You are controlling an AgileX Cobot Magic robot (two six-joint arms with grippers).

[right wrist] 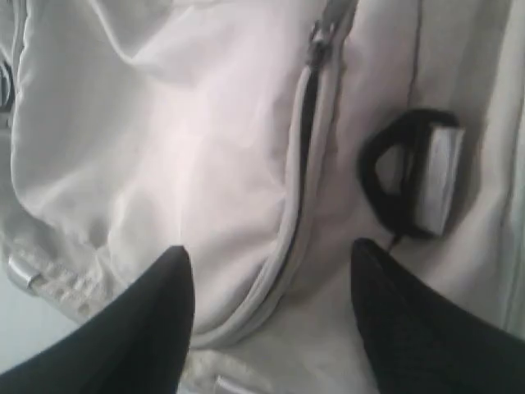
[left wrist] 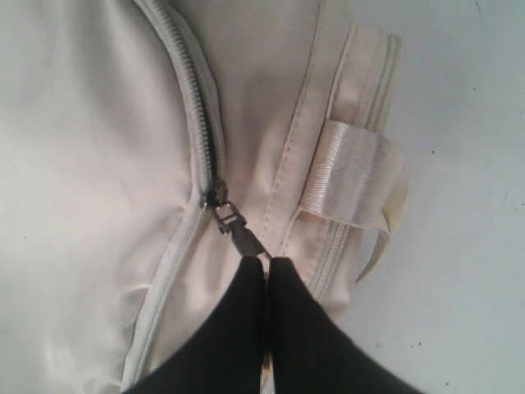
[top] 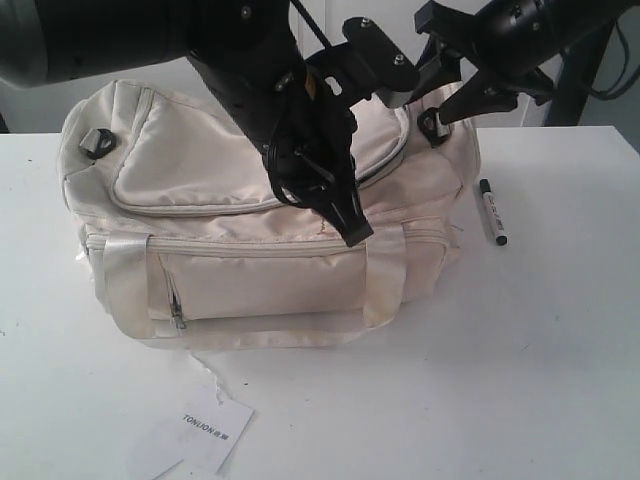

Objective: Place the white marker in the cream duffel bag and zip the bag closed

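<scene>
The cream duffel bag (top: 200, 170) lies on the white table. The white marker (top: 492, 212) rests on the table just right of the bag, outside it. My left gripper (top: 355, 235) (left wrist: 267, 261) is at the bag's front right, shut on the dark zipper pull (left wrist: 242, 234) of the top flap. The zip (left wrist: 201, 123) shows a narrow dark gap beyond the slider. My right gripper (top: 440, 100) (right wrist: 271, 254) hovers open over the bag's right end with nothing between its fingers. Below it the top zip (right wrist: 308, 107) is partly open, beside a black strap clip (right wrist: 402, 176).
A white paper tag (top: 210, 430) with printed text lies in front of the bag near the table's front edge. The white table (top: 560, 350) extends to the right and front of the bag. A satin strap handle (left wrist: 353, 172) crosses the bag's side.
</scene>
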